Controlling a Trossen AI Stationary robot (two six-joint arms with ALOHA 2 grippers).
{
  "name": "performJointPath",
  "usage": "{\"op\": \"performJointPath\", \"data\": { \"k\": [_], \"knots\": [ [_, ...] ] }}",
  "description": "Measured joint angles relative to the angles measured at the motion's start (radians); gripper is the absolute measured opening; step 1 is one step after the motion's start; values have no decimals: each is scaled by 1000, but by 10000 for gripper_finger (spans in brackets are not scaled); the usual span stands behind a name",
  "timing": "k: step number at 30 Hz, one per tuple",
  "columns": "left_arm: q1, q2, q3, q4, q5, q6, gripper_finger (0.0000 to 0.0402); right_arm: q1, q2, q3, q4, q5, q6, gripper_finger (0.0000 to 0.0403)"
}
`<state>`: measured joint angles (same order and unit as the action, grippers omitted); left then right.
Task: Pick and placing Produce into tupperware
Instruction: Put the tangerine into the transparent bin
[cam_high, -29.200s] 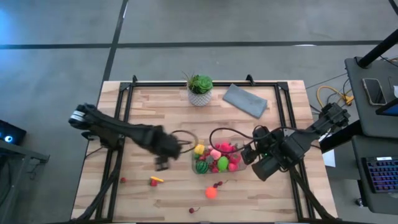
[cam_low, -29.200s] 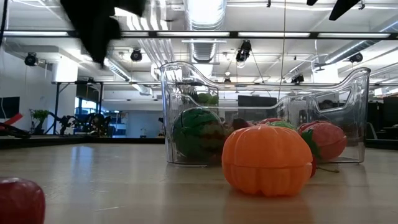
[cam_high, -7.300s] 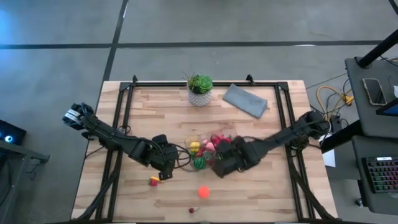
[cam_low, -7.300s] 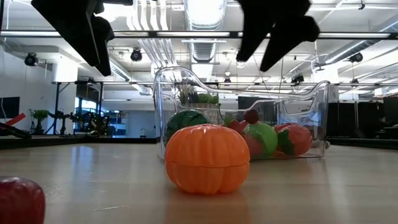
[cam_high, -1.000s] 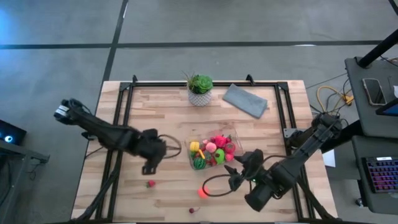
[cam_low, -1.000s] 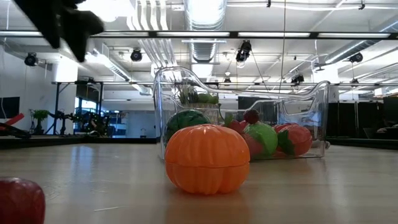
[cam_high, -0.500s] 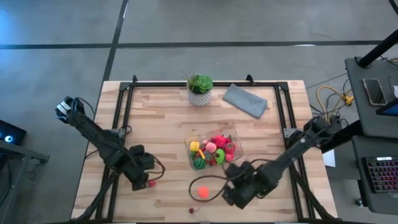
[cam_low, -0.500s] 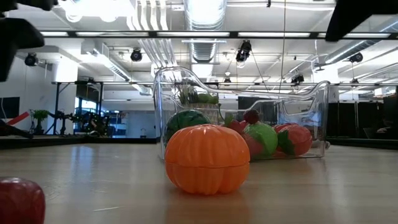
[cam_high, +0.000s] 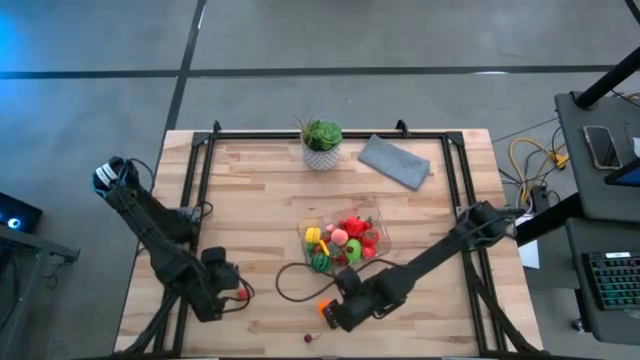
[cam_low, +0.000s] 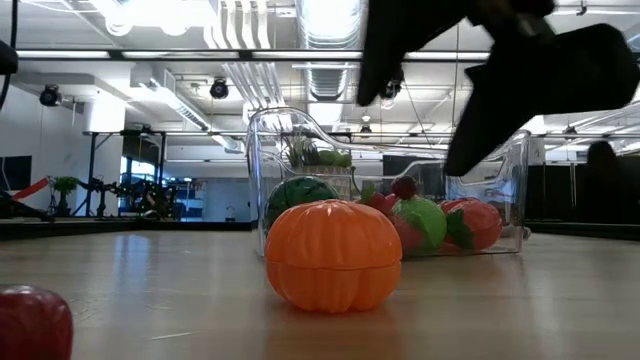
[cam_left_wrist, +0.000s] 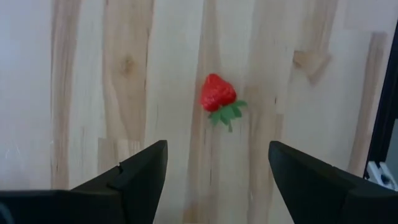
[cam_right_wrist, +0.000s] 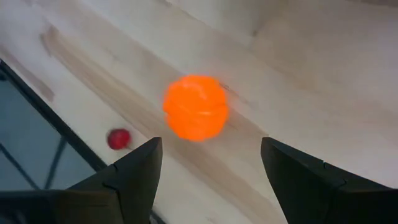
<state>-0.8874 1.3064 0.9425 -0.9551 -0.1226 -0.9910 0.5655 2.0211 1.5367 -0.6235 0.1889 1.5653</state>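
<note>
The clear tupperware (cam_high: 302, 230) stands mid-table with several toy fruits inside; the low view shows it as the tupperware (cam_low: 500, 170) behind an orange pumpkin (cam_low: 333, 255). That pumpkin (cam_right_wrist: 195, 107) rests on the wood near the front edge. My right gripper (cam_right_wrist: 211, 168) hangs open above it, its fingers apart from it. A red strawberry (cam_left_wrist: 217, 93) lies on the wood at the near left. My left gripper (cam_left_wrist: 217, 180) is open above the strawberry and touches nothing. From overhead the left gripper (cam_high: 228, 296) and right gripper (cam_high: 332, 310) both sit near the front edge.
A small red cherry (cam_right_wrist: 118, 139) lies close to the table's front edge. A potted plant (cam_high: 321, 142) and a folded grey cloth (cam_high: 394, 161) stand at the back. A dark cable (cam_high: 290, 280) loops over the wood between the arms. The same cherry (cam_low: 30, 322) sits nearest the low camera.
My left gripper has swung toward the table's near left and sunk to hang over the strawberry. My right gripper has moved toward the left and near edge, tipped downward and come down over the orange pumpkin. Both have stayed open.
</note>
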Motion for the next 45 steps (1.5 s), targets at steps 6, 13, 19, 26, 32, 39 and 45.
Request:
{"op": "performJointPath", "data": {
  "k": [6, 13, 19, 26, 32, 39, 45],
  "knots": [
    [-35, 0, -1, -1, -12, 1, 265, -24, 125, 172, -118, -79, 66, 265],
    [-61, 0, -11, -2, -56, 2, 265, -39, 279, 460, -445, -96, 130, 265],
    [-65, 0, -20, -5, -72, 6, 265, -59, 373, 652, -504, -96, 102, 265],
    [-65, 0, -26, -4, -96, 10, 265, -78, 456, 740, -589, -140, 110, 265],
    [-65, 0, -37, -3, -96, 10, 265, -82, 469, 741, -593, -146, 121, 265],
    [-65, 0, -54, 4, -96, 10, 265, -82, 469, 728, -592, -154, 118, 265],
    [-65, -1, -66, 4, -96, 13, 265, -82, 469, 677, -582, -165, 104, 265]
  ]
}}
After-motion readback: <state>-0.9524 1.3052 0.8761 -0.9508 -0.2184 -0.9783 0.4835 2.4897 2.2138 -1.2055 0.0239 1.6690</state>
